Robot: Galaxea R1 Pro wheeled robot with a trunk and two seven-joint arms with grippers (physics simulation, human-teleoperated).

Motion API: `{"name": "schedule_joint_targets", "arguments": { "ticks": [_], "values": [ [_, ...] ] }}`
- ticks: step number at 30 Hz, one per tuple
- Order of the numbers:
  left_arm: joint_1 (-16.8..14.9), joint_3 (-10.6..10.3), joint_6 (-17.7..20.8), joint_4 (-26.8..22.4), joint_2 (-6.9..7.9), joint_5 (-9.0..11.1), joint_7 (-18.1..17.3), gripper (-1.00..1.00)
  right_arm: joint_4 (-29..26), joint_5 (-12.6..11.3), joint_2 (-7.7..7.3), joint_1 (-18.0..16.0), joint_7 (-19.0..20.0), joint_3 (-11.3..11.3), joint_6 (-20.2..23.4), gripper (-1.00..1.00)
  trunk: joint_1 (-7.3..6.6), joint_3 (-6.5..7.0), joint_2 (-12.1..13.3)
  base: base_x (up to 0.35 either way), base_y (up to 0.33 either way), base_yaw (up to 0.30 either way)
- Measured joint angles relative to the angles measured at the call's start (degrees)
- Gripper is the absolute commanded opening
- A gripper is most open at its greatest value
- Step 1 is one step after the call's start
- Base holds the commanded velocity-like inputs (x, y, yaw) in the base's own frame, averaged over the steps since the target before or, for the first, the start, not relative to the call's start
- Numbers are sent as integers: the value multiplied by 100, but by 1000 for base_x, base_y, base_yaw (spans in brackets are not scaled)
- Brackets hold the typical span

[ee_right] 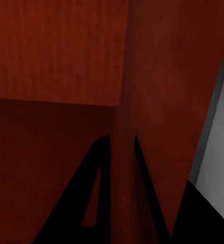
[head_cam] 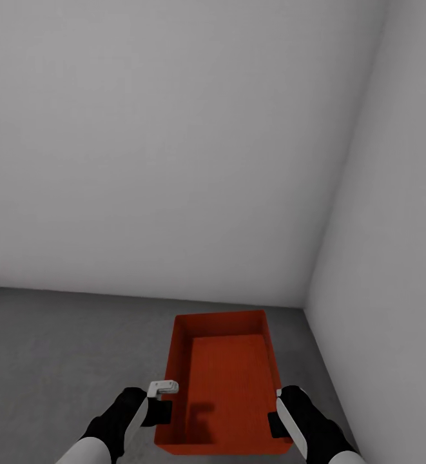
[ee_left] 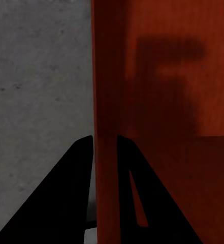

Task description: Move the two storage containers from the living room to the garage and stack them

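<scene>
Left gripper (head_cam: 163,401) and right gripper (head_cam: 278,412) each pinch a side wall of the storage container (head_cam: 229,380), at 9 and 3 o'clock, keeping it level above the floor (head_cam: 64,348)

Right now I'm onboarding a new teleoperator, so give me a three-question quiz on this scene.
1. True or false: the left gripper has its fingers on either side of a wall of the storage container.
2. What kind of floor lies under the container: A) light wood planks, B) dark grey concrete, C) carpet?
3. Fill in: the right gripper clamps the container's ____ wall.

Key: 1 true; 2 B; 3 right.
</scene>
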Motion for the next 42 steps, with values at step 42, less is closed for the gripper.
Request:
{"name": "schedule_joint_targets", "arguments": {
  "ticks": [42],
  "values": [
    [1, -1, 2, -5, 1, 1, 1, -100, 2, 0, 1, -1, 0, 1, -2, -100, 2, 7, 0, 195, 0, -19]
  ]
}}
